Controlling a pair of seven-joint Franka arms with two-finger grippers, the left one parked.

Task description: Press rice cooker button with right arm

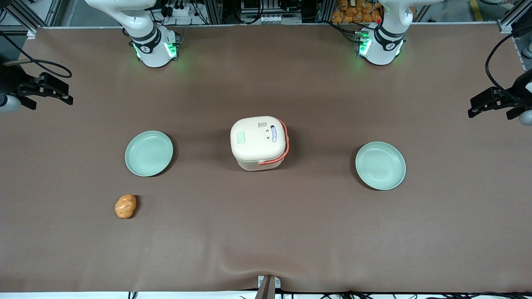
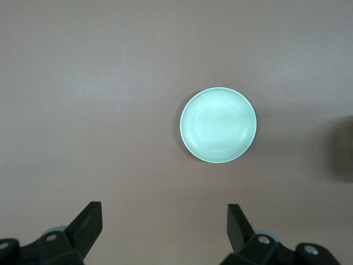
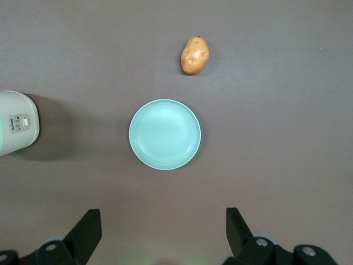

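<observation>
Overhead, button (image 1: 240, 137) on rice cooker (image 1: 259, 143), gripper (image 3: 163, 232) spread above plate (image 3: 165, 134)

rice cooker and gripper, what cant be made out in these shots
- Rice cooker: inside hidden by the shut lid; in the right wrist view the frame edge cuts it off.
- Button: front view too small to show any marking.
- Gripper: open over a plate; frame edge crops its body.

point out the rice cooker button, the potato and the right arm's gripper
button (image 1: 240, 137), front view, middle of the pale green patch on the cream lid
potato (image 3: 194, 55), right wrist view, middle of its orange-brown skin
gripper (image 3: 163, 232), right wrist view, gap midway between its open black fingertips, high above the table
</observation>
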